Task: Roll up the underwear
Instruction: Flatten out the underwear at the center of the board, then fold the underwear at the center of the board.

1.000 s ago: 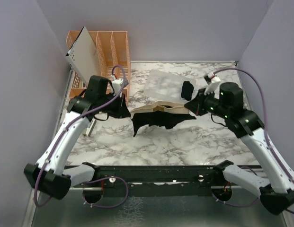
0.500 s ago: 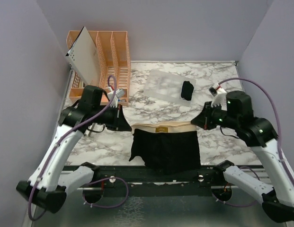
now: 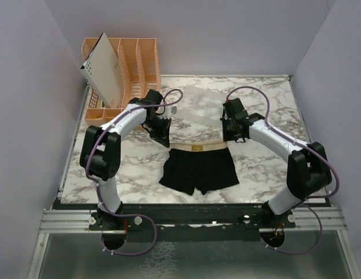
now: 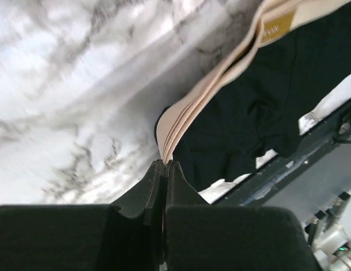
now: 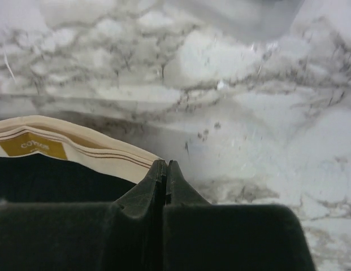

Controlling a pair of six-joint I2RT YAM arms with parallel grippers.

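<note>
Black underwear (image 3: 199,170) is held by its raised waistband over the marble tabletop (image 3: 125,171), nearer than the orange rack (image 3: 136,58) and to its right; left jaws and right jaws each clamp shut on a waistband corner.

A gold label (image 5: 33,145) on the tan waistband (image 5: 102,149) of the underwear (image 5: 51,178), at the left of the right wrist view, bears pale letters starting "COT"; the rest is too blurred.

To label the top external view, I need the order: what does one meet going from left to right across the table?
orange rack → left gripper → underwear → right gripper
</note>
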